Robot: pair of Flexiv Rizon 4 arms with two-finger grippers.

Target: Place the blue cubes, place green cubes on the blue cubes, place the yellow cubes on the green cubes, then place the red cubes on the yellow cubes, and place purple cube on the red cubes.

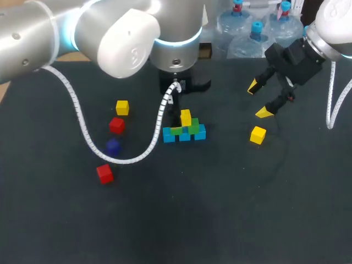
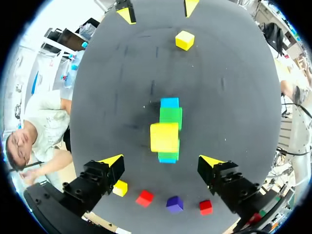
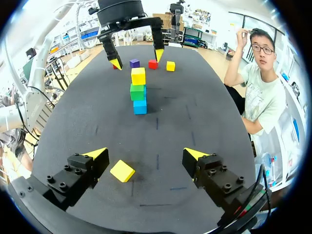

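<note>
Hovering spread left pincer (image 2: 162, 160) over blocky cube stack (image 2: 165, 131)

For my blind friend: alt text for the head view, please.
At centre, a yellow cube tops green cubes on blue cubes; the right gripper hangs open near a loose yellow cube. Four spare cubes lie left of it.

Work surface on inspection: one dark table (image 1: 220, 209) with a matte top.
I find the top charcoal-black and flat in all three views. Short faint dashes (image 3: 157, 123) mark it in the right wrist view. Lighting is even, shadows on the surface are soft, and the head view shows a paler sheen toward the near side.
</note>
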